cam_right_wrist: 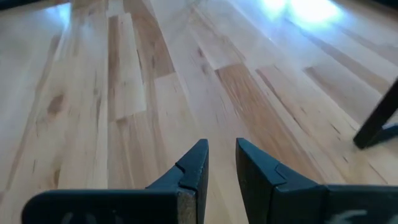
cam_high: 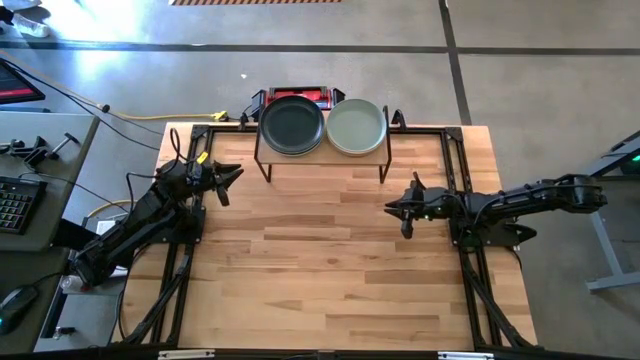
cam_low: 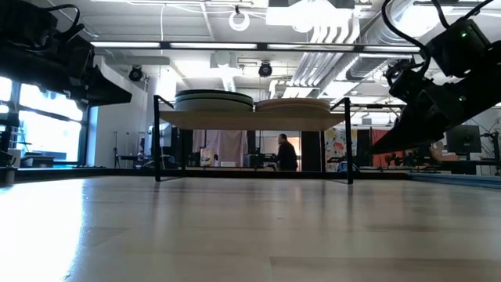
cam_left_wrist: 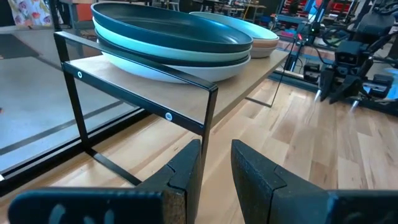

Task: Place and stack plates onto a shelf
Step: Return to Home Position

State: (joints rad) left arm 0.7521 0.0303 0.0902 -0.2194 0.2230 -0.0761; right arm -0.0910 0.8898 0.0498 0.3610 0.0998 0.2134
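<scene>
**A:** Entry one, the shelf?

**B:** Shelf (cam_high: 322, 158): light wood on thin black legs, at the middle of the far edge of the counter (cam_high: 320, 270). It carries all the plates in view, in two stacks side by side.

**A:** Left stack?

**B:** Dark plate (cam_high: 292, 125) on top, paler plates beneath it. I cannot tell how many.

**A:** Right stack?

**B:** Green plate (cam_high: 356, 127) on top, with a peach plate (cam_left_wrist: 266, 45) showing under its rim. The two stacks sit close together, and I cannot tell whether their rims touch.

**A:** Left gripper?

**B:** Left gripper (cam_high: 230, 182): over the counter's left side, near the shelf's left front leg and pointed towards it, clear of the wood. Its jaws stand a narrow gap apart. There is nothing between them and they touch nothing.

**A:** Right gripper?

**B:** Right gripper (cam_high: 392, 208): over the counter right of centre, in front of the shelf's right end and apart from it. Its jaws also stand a narrow gap apart and hold nothing, with bare wood below. The low view shows it raised off the counter.

**A:** Anything loose on the counter?

**B:** No plates lie there.
</scene>
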